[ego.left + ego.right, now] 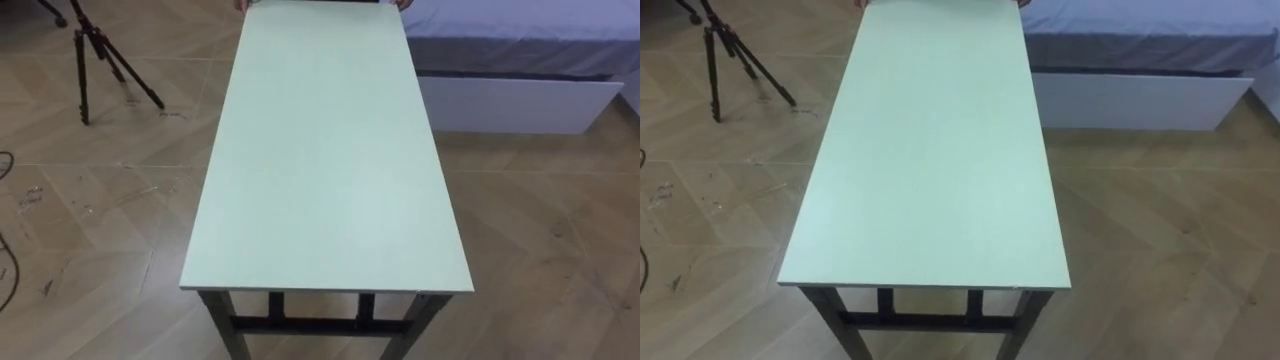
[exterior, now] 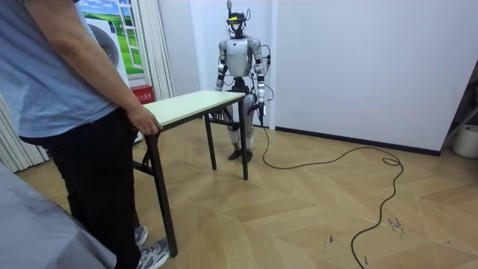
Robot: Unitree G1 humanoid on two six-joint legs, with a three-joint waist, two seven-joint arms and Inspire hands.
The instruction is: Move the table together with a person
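A person (image 2: pixel 67 112) holds one end of the table (image 2: pixel 190 104), robot standing at the other.

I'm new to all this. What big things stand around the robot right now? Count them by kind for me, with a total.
Table: 1, pale green top, dark legs
Bed: 1, beyond the table's far right corner
Tripod: 1, black, on the floor to the left
Person: 1, hand on the table end opposite the robot
Total: 4

One table (image 1: pixel 325 150), one tripod (image 1: pixel 80 55), one bed (image 1: pixel 520 45), one person (image 2: pixel 67 112).
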